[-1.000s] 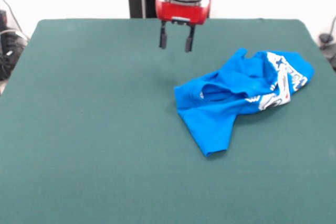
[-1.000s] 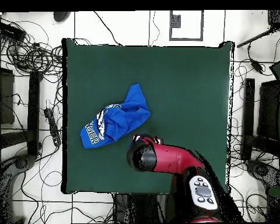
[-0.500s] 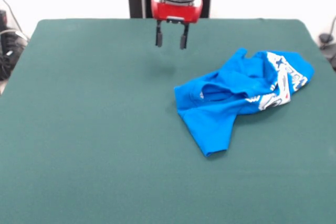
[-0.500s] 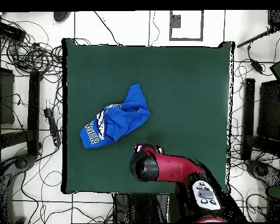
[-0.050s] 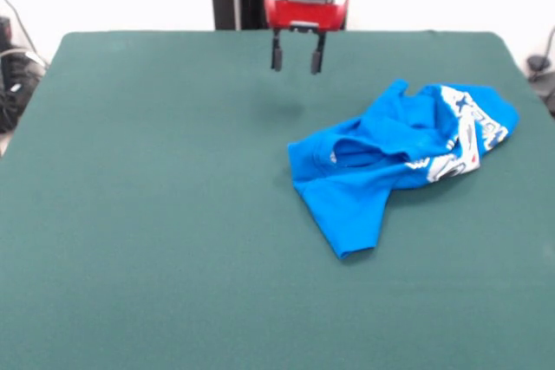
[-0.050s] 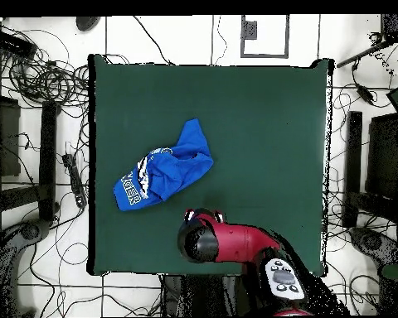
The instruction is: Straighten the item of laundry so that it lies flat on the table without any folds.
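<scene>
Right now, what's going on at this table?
A red and black robot arm hangs its gripper above the green table, jaws open and empty, touching nothing. The blue T-shirt lies apart from it, crumpled, with folds and its white print partly tucked under. It is not flat yet, so the straightening is still to be done.

Your tool point(image 5: 296, 56) has drawn back toward the far edge of the bench point(image 5: 156, 214) over the last second, first sliding to picture-left, then returning right and sitting higher in the front view. In the overhead view the arm point(image 6: 235, 244) has swung nearer the base.
</scene>
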You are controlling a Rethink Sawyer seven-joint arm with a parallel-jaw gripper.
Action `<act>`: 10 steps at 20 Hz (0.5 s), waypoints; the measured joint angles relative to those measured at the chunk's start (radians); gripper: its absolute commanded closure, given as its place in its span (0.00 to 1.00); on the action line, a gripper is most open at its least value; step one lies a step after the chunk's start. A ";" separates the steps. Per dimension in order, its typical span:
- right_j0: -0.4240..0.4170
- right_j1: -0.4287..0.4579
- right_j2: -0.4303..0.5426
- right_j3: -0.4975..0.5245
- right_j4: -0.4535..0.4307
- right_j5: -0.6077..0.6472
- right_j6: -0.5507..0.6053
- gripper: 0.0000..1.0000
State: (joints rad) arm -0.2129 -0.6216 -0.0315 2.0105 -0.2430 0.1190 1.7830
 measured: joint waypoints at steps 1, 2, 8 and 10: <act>0.006 -0.001 0.000 0.002 0.000 0.000 0.000 0.00; 0.011 -0.001 0.000 0.002 0.000 0.000 0.000 0.00; 0.042 -0.001 0.000 0.003 0.003 0.000 0.000 0.00; 0.050 -0.001 0.000 0.003 0.006 0.000 0.000 0.00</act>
State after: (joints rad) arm -0.1627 -0.6223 -0.0314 2.0131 -0.2367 0.1190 1.7830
